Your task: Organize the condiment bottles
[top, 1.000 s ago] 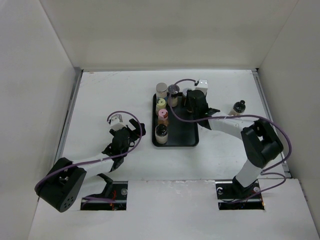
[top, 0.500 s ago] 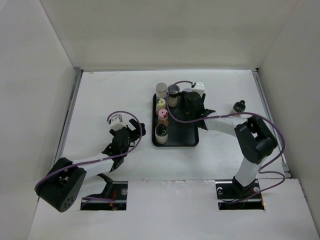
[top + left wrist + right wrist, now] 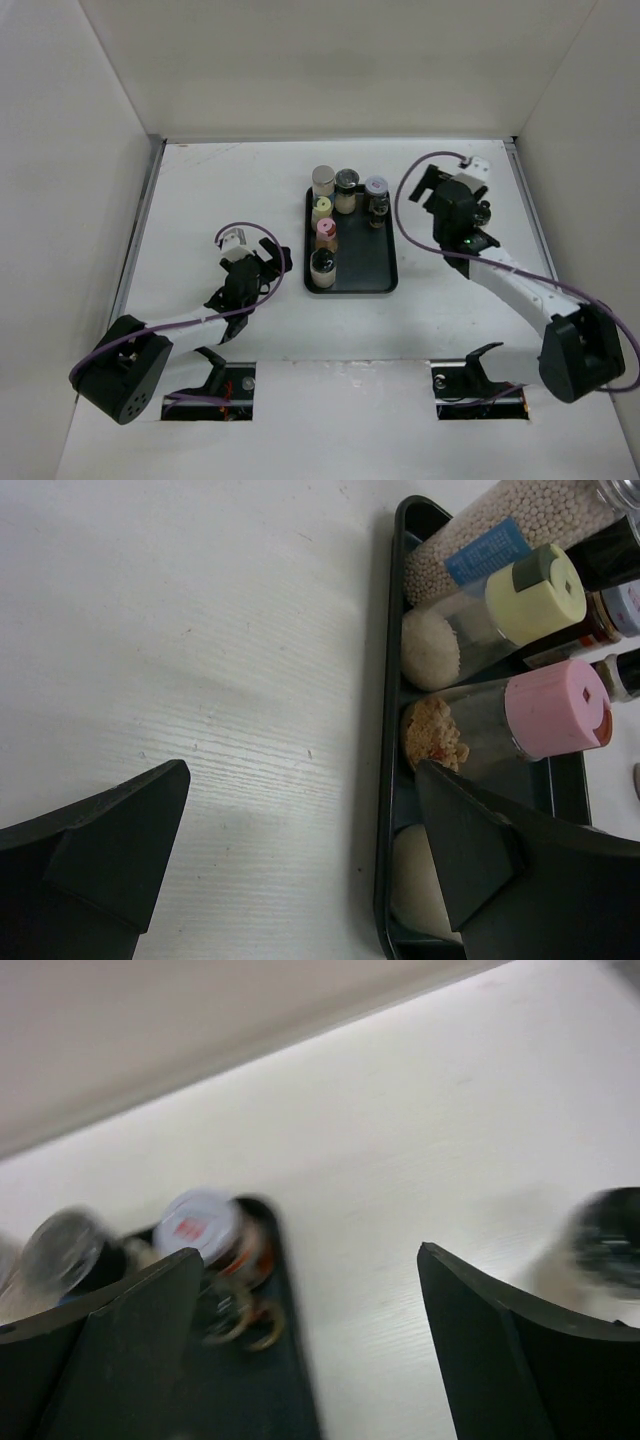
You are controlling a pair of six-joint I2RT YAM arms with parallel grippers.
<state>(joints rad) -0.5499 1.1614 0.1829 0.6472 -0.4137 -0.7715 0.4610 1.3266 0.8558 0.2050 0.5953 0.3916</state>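
A black tray (image 3: 370, 262) holds several condiment bottles. Among them are a silver-capped one (image 3: 322, 181), a yellow-capped one (image 3: 322, 208), a pink-capped one (image 3: 326, 228) and a white-capped one (image 3: 376, 186) at the far right corner. Another bottle with a black knob (image 3: 483, 212) stands on the table right of the tray. My right gripper (image 3: 452, 203) hovers open and empty between the tray and that bottle. Its blurred wrist view shows the white cap (image 3: 195, 1225) on the left and the black knob (image 3: 610, 1240) on the right. My left gripper (image 3: 272, 255) is open and empty just left of the tray.
White walls close the table at the back and on both sides. In the left wrist view the tray's left rim (image 3: 382, 780) runs beside my right finger (image 3: 480, 850), with the yellow cap (image 3: 535, 580) and the pink cap (image 3: 560, 708) behind it.
My right gripper has opened wide and swung right, off the tray's far right corner toward the black-knobbed bottle. The white-capped bottle now shows there. The left arm has not moved.
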